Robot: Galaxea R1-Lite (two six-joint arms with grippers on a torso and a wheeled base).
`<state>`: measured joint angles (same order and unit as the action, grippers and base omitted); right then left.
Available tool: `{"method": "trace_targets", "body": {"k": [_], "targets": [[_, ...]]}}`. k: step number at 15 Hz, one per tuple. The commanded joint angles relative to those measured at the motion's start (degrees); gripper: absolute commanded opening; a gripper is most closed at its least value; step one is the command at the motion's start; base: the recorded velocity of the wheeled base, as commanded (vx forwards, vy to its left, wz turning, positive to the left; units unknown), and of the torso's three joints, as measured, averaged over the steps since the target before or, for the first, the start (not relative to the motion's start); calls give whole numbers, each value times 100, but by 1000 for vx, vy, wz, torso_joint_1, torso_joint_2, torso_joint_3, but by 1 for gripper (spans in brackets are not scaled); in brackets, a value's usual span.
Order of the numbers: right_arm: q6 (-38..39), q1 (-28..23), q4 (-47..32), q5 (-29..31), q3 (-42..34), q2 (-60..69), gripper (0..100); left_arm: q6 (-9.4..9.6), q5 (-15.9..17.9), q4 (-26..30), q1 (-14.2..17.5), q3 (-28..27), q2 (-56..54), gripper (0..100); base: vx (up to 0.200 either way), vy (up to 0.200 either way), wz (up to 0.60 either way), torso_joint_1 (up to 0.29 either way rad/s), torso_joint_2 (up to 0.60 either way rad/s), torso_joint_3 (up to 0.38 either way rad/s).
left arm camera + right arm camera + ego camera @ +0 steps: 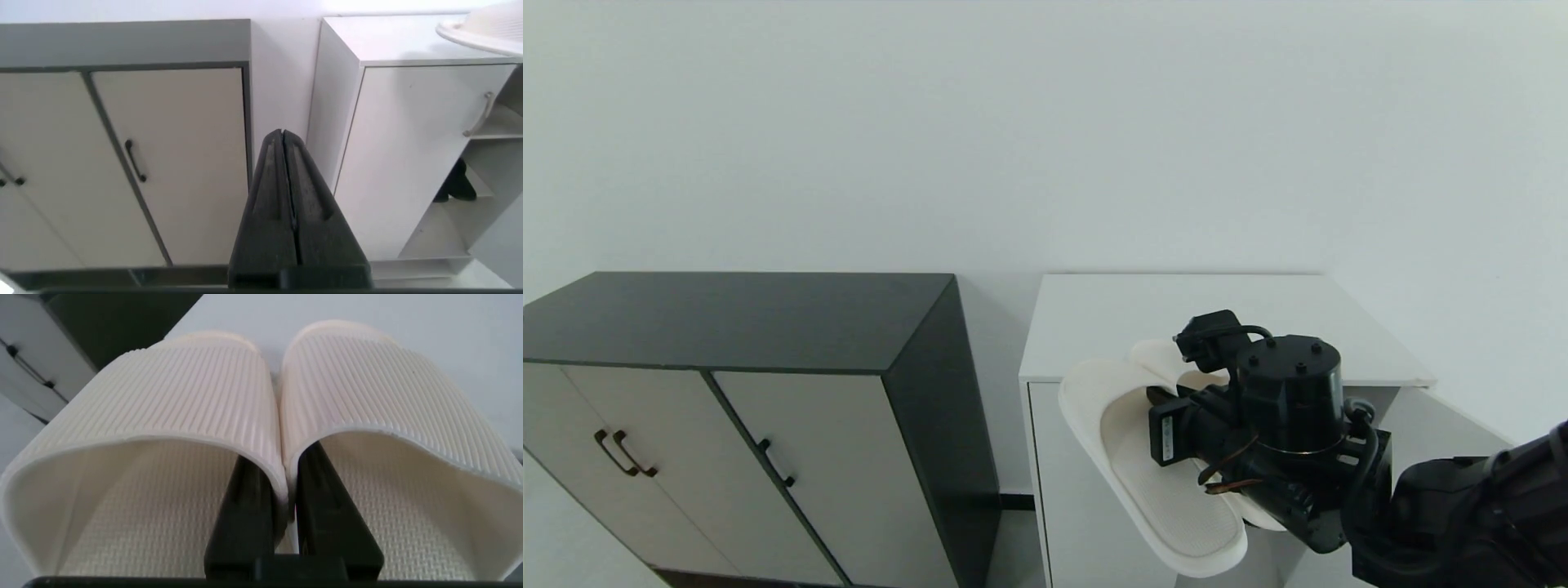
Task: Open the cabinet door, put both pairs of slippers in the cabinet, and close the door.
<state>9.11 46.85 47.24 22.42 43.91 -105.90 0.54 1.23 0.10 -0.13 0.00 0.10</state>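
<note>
1. My right gripper [282, 483] pinches the slippers [1160, 490] by their touching straps, up before the white cabinet [1176, 306].
2. Left gripper [283, 167]: closed, empty.
3. I fear a swing could shake one slipper loose.

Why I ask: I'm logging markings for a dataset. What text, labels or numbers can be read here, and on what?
White sticker on the right arm: too small to read.
Cream slippers, dark-topped cabinet, white cabinet: no text visible.
Nothing legible anywhere.
</note>
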Motion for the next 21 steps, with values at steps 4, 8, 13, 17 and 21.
{"method": "trace_targets", "body": {"k": [4,8,13,17,21], "targets": [[3,0,5,-1,-23,-36,0,-10,0,-1,5,0,8,0,-150,0,0,1,3,2],[3,0,5,-1,-40,-18,0,-18,0,-1,-4,0,8,0,0,0,0,0,0,0],[-76,-79,5,8,-269,113,0,-27,0,-1,5,0,8,0,0,0,0,0,0,0],[-102,-71,5,8,-295,96,0,-27,-9,-1,-4,0,8,0,0,0,0,0,0,0],[-102,-71,5,8,-304,113,0,-18,-18,-1,5,0,8,0,0,-50,0,2,1,1]]}}
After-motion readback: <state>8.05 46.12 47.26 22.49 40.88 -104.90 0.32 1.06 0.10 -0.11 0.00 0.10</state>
